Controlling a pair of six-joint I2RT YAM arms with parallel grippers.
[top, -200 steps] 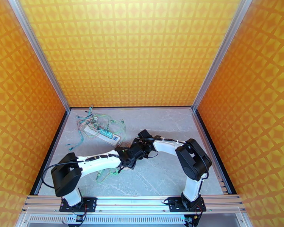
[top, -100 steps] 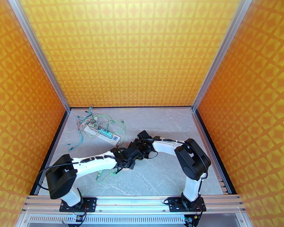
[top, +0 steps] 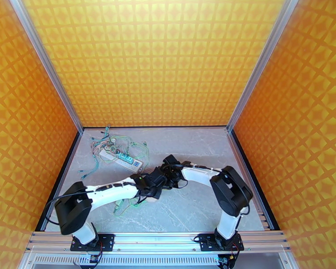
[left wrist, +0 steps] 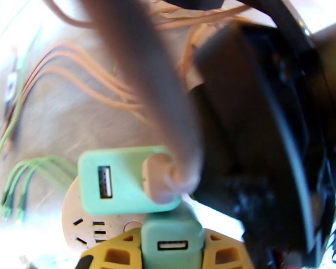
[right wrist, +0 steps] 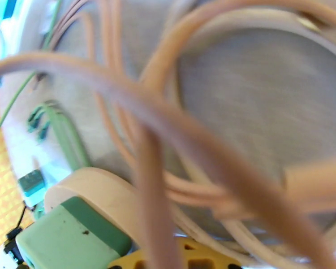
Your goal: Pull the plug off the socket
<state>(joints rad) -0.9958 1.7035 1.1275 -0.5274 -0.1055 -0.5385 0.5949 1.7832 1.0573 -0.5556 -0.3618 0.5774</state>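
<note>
Bright, even light fills the top view, and the arms cast soft shadows on the grey marbled tabletop (top: 199,207). The mint-green square USB plug (left wrist: 172,236) between the left gripper's (left wrist: 170,256) fingers looks fairly sharp. The thick brown cable (left wrist: 141,86) above it is blurred, with white glare to its left. In the right wrist view, peach rubber cables (right wrist: 204,144) smear out of focus.

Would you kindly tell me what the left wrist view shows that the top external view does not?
Left wrist adds: USB ports on the upper green plug and lower green plug, the lower clamped in the left gripper, by a round beige socket. Top external adds: the white power strip and orange walls. Shared: green cables, the right arm.
</note>
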